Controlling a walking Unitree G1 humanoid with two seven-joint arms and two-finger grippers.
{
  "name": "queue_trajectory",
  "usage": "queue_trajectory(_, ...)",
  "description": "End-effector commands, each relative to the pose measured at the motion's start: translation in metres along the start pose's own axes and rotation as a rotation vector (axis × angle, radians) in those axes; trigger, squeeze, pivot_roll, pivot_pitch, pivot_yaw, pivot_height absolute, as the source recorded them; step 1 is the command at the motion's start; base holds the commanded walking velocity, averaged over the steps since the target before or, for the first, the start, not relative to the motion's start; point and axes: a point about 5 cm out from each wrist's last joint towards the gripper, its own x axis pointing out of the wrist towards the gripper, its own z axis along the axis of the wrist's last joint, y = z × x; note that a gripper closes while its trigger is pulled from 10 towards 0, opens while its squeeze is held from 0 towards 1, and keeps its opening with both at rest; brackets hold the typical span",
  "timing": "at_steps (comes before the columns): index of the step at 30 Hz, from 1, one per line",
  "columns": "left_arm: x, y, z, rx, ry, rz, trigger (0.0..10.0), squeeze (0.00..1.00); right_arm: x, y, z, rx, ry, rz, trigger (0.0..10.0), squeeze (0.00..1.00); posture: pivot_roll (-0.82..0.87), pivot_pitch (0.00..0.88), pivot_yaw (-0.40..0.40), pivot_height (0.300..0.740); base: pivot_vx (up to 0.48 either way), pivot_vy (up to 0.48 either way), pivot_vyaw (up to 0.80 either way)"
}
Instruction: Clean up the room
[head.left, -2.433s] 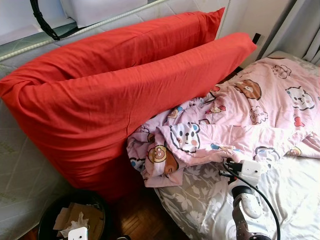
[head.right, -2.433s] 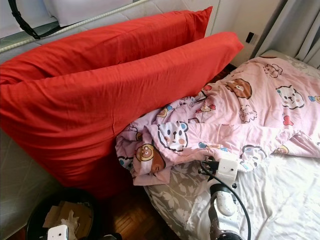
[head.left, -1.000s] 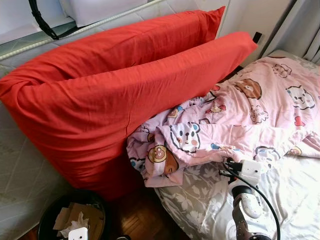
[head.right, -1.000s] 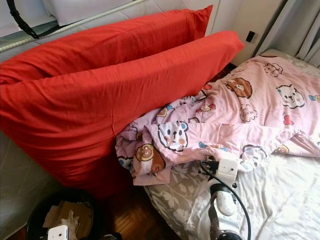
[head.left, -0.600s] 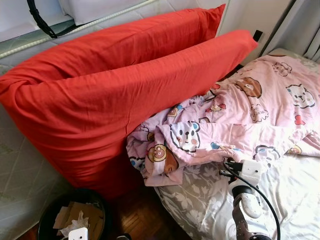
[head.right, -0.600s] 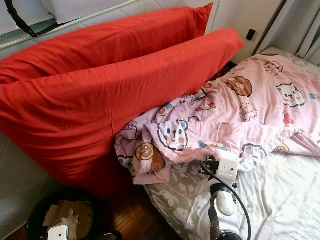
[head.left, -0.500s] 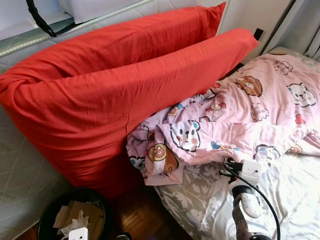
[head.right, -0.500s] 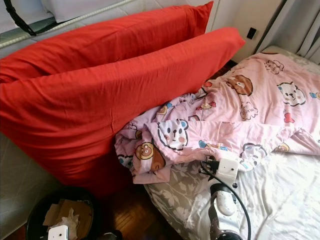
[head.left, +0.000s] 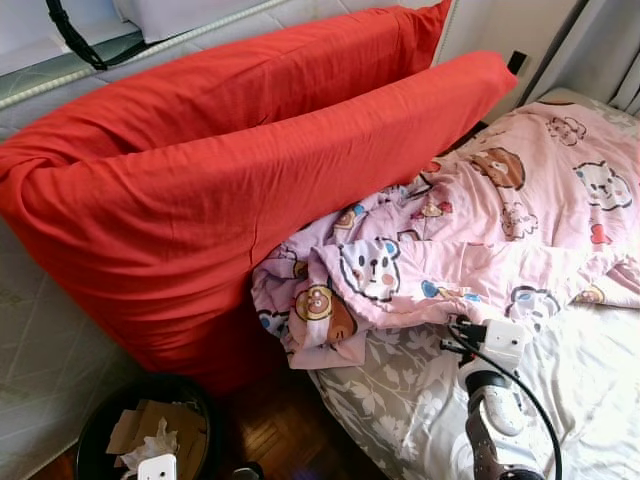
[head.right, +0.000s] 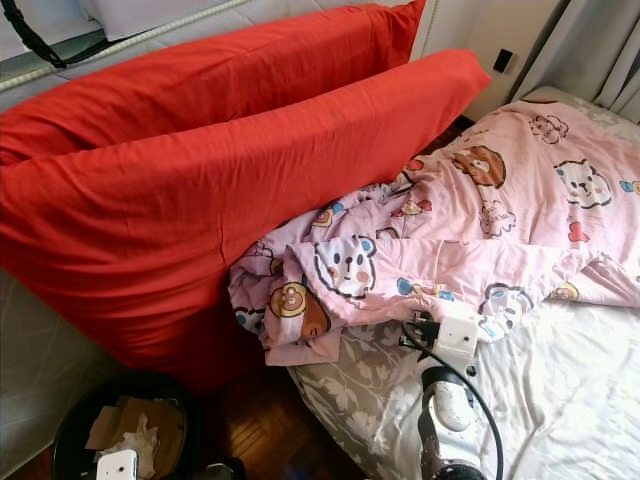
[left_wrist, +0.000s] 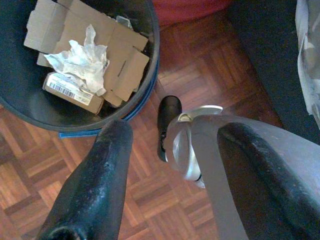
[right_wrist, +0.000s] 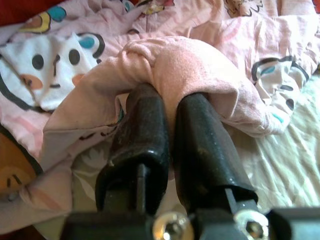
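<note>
The pink cartoon-bear blanket (head.left: 480, 230) lies crumpled across the bed, its bunched near end hanging over the mattress corner just beside the big folded red mattress. I have a fold of it pinched in my right gripper (right_wrist: 167, 107): my two black fingers (right_wrist: 145, 135) are pressed close together with the pink cloth squeezed between them and bulging over their tips. From my head camera, my right arm (head.left: 495, 420) reaches up from the lower edge of the bed, its white wrist block sitting right at the blanket's lower hem.

Under the blanket is a grey floral sheet (head.left: 390, 400) covering the bed corner, with paler bedding further to my right. The long red mattress (head.left: 230, 170), folded over on itself, leans along a pale quilted mattress side (head.left: 40, 350) on my left, its front half touching the blanket.

My left gripper (left_wrist: 165, 165) hangs low over the wooden parquet floor (left_wrist: 60, 170), its fingers spread apart and holding nothing. Just beyond it stands a black bin (left_wrist: 152, 55) holding flattened cardboard (left_wrist: 115, 45), a crumpled white tissue (left_wrist: 75, 57) and a small labelled box (left_wrist: 72, 92).
</note>
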Motion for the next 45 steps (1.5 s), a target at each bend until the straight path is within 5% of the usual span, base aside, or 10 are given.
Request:
queue_trajectory(1, -0.0045, 0.0031, -0.0111, 0.012, 0.040, 0.005, 10.0, 0.00, -0.0020, -0.0037, -0.0016, -0.006, 0.000, -0.011, 10.0, 0.00, 0.13, 0.221, -0.043, 0.740, -0.266, 0.000, 0.00)
queue_trajectory(45, -0.0044, 0.0022, -0.0120, 0.017, 0.049, -0.004, 10.0, 0.00, 0.0009, -0.0085, 0.0043, 0.023, -0.026, -0.055, 10.0, 0.00, 0.14, 0.213, -0.043, 0.740, -0.268, 0.000, 0.00)
